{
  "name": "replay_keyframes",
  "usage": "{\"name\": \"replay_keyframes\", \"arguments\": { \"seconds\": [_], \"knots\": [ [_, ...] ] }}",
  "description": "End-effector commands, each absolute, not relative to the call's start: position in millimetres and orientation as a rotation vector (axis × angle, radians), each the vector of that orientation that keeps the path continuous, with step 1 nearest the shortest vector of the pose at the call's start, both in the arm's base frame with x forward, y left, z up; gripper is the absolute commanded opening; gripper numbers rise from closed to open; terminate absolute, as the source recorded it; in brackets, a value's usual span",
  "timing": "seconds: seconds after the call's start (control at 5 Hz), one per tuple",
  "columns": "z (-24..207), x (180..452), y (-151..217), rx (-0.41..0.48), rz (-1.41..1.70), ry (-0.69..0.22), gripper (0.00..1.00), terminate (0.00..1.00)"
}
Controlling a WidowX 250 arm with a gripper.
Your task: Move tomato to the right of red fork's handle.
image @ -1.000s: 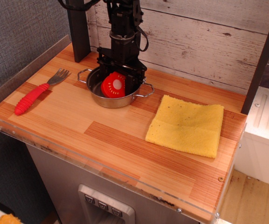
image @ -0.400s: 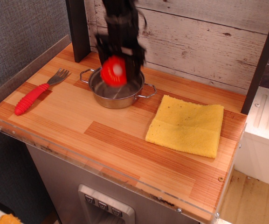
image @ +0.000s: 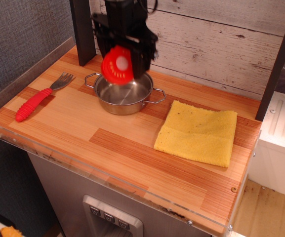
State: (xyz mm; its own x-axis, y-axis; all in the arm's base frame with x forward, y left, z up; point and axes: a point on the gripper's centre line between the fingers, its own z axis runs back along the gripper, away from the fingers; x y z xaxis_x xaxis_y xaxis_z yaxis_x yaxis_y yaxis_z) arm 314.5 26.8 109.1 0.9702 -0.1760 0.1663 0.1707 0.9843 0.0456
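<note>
While the tomato [image: 117, 65] hangs in the air above the steel pot [image: 124, 94], the gripper [image: 124, 59] is clenched on it — cream centre facing the camera, disc tilted, clear of the pot's rim. Pot sits on the wooden table [image: 107, 143], near the back wall. Fork lies well to the left, its red handle [image: 32, 104] pointing toward the table's front-left corner, grey tines [image: 63, 80] toward the back. Yellow cloth [image: 198, 132] lies flat just right of the pot — not touching it.
</note>
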Motion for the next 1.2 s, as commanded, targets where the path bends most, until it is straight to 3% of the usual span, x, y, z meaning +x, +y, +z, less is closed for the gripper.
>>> {"name": "replay_keyframes", "arguments": {
  "seconds": [0.0, 0.4, 1.0],
  "knots": [
    [106, 283, 37, 0.076, -0.146, -0.131, 0.00, 0.00],
    [89, 262, 106, 0.106, -0.026, -0.101, 0.00, 0.00],
    [41, 267, 133, 0.167, 0.025, -0.073, 0.00, 0.00]
  ]
}}
